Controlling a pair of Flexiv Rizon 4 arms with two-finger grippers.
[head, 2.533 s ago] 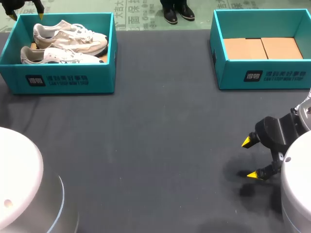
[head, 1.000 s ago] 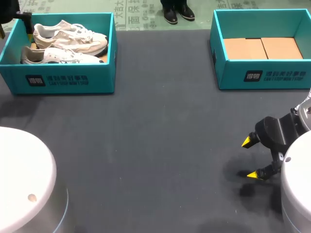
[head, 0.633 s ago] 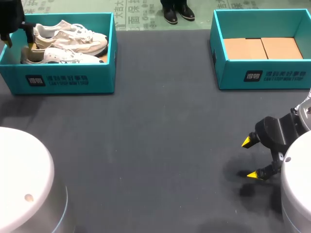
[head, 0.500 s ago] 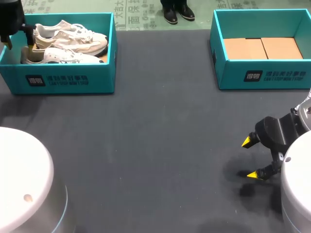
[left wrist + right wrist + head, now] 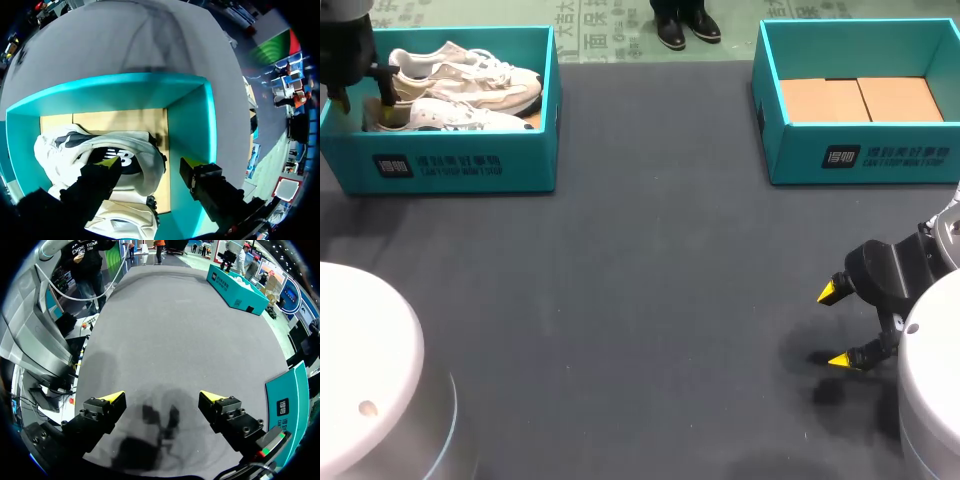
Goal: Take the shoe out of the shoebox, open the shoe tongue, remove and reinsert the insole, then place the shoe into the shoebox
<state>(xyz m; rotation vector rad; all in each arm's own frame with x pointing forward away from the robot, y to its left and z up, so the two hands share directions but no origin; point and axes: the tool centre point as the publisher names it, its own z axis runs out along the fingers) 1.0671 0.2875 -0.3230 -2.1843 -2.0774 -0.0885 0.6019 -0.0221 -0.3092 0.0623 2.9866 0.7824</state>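
Left end effector [image 5: 150, 162] wide open, nothing held, straddling the heel of the shoe [image 5: 60, 145] inside the box [image 5: 192, 120]. Best to sink a bit lower, pinch the heel wall squarely, then lift straight up.

I see the bench [image 5: 650, 260] as dark grey matt cloth with a faint nap. The upper-left shoebox [image 5: 460, 165] is smooth teal card with a bare brown cardboard floor, and so is the upper-right shoebox [image 5: 860, 160]. The sneakers [image 5: 470, 80] look like dull off-white mesh and suede-like fabric. My right pincer [image 5: 834, 326] has matt black fingers with yellow tips. The arm casing [image 5: 360, 340] at lower left is glossy white.
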